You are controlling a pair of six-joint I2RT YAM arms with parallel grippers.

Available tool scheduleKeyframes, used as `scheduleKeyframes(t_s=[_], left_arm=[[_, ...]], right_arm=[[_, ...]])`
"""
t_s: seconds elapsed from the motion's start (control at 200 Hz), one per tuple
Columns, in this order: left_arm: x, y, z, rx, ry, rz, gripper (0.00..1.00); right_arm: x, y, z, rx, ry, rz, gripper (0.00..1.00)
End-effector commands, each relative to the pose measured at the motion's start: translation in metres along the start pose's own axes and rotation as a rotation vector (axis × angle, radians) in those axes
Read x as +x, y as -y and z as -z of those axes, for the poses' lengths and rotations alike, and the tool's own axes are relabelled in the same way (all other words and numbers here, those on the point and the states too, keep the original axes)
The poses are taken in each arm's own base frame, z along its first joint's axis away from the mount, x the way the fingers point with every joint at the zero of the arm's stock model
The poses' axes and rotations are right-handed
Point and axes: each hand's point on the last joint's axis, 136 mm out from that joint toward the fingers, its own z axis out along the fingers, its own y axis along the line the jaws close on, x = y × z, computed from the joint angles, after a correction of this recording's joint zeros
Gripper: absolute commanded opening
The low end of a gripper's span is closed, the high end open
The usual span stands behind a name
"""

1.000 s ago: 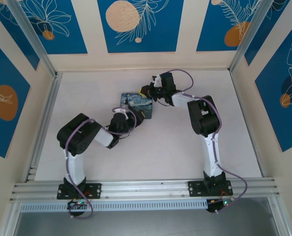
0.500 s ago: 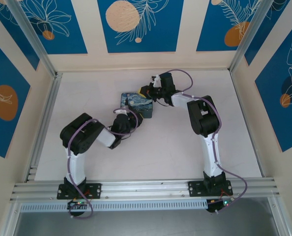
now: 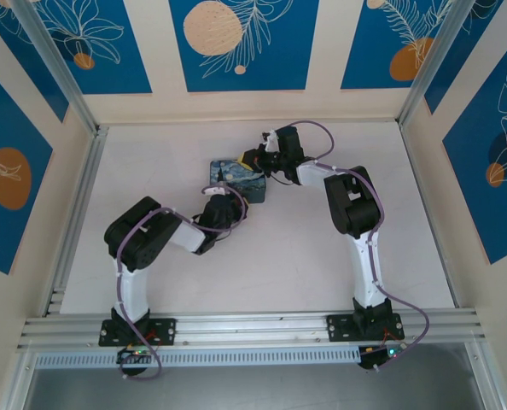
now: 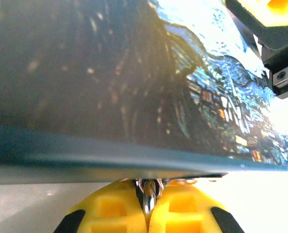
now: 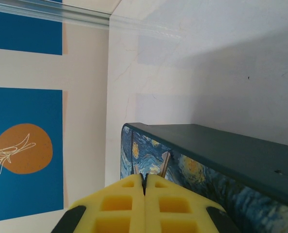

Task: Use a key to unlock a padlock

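Observation:
A painted starry-night box [image 3: 236,177] lies mid-table. My left gripper [image 3: 229,207] is at its near edge. In the left wrist view the yellow fingers [image 4: 110,211] are shut on a thin shiny metal sliver, the key [image 4: 149,198], just under the box's blue rim [image 4: 110,153]. Thin silvery loops [image 4: 141,184] sit around the sliver's top; I cannot tell whether they belong to the padlock, whose bluish body is hidden. My right gripper [image 3: 255,160] is shut and empty, its tips [image 5: 144,178] close against the box's painted side [image 5: 183,167].
White table [image 3: 288,248] with an aluminium rail [image 3: 78,205] on the left and one along the front. Blue and cream panels [image 3: 236,43] wall the back and sides. The right gripper's yellow finger [image 4: 275,12] shows beyond the box's far corner.
The left arm has sunk slightly at the box's near edge and its gripper has closed from open onto the metal sliver. The right arm has stayed put.

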Motion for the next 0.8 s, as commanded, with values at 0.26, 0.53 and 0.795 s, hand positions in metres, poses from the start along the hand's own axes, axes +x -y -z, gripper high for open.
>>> scheduleKeyframes(t_s=[0.26,0.53,0.795], left_arm=[[0.042,-0.016,0.018,-0.093,-0.327,0.01,0.0],[0.032,0.023,0.027,0.02,-0.438,0.101,0.0],[0.018,0.053,0.027,0.142,-0.442,0.272,0.0]], right_arm=[[-0.009,0.013,0.033,0.033,0.046,-0.112,0.0],[-0.009,0.005,0.112,-0.037,0.176,-0.147,0.0],[0.064,0.01,0.154,-0.096,0.146,-0.193,0.0]])
